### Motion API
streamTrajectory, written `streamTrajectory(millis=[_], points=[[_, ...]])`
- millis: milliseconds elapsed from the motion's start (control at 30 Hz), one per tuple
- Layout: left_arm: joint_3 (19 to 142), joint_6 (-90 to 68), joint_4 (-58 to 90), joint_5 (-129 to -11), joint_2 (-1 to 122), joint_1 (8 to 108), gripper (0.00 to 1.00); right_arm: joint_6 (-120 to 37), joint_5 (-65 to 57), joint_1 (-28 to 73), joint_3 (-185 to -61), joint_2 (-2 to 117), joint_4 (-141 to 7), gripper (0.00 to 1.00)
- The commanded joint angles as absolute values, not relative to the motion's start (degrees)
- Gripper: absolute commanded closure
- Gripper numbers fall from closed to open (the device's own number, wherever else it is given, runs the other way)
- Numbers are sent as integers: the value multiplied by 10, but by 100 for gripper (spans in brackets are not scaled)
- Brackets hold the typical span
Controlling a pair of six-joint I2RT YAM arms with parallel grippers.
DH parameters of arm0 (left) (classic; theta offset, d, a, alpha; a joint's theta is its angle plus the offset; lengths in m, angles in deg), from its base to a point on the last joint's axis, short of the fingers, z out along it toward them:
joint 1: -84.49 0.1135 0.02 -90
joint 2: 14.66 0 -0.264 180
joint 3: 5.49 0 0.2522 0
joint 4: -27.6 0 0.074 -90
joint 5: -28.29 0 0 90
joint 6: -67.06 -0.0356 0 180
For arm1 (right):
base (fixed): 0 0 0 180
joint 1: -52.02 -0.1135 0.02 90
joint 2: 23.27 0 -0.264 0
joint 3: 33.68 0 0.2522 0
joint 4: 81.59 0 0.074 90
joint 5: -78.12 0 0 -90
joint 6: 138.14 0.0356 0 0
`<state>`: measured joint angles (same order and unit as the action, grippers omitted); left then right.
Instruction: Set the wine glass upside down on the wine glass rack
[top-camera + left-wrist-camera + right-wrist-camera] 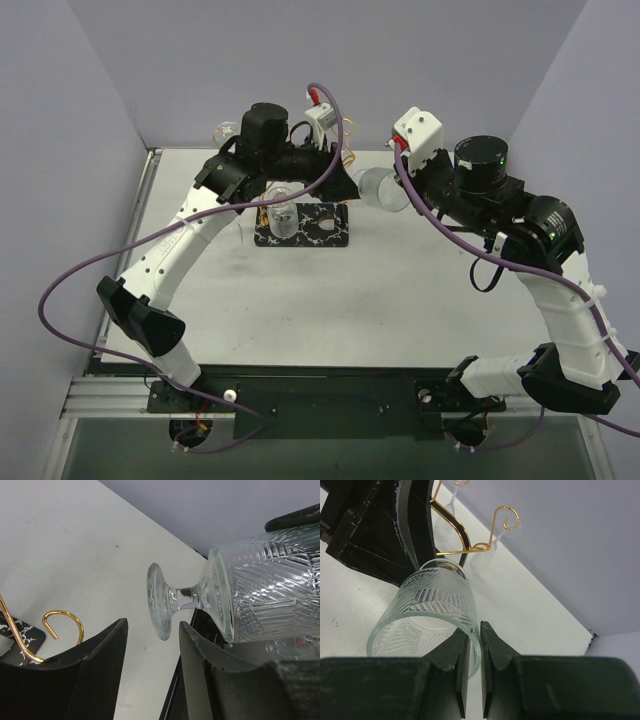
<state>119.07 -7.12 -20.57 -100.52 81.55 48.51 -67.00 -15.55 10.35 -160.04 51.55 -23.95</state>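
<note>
The wine glass [378, 188] is clear with cut chevron lines and lies on its side in the air. My right gripper [475, 627] is shut on its rim [470, 625], one finger inside the bowl and one outside. My left gripper [152, 625] is open, and the glass's round foot [159, 601] sits just at the gap between its fingertips without touching them. The bowl [270, 587] fills the right of the left wrist view. The wine glass rack [312, 226], gold wire on a black veined base, stands just left of the glass; one curled hook [64, 624] shows.
A clear glass [281, 214] stands at the rack, and another [228, 130] is by the back wall. Slender glasses [489, 554] show behind the gold wire [470, 536]. My left gripper's body [390, 525] is close to the held glass. Purple walls close the back and sides.
</note>
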Motion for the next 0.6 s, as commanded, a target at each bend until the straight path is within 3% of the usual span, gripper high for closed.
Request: streamTrajectory(millis=[0,400,500,567], points=[[1215,-65,-176,-1010,812,482,46,-662,-157,104,-1600,501,-299,100],[1207,-64,-169,-1014,814,475,64,-655,-150,104,-1595,505,-299,100],[1207,-67,-172,-1014,816,473,76,-655,-144,104,-1596,506,-299,100],[1207,-69,-174,-1014,818,471,92,-655,-137,103,-1591,505,-298,100]])
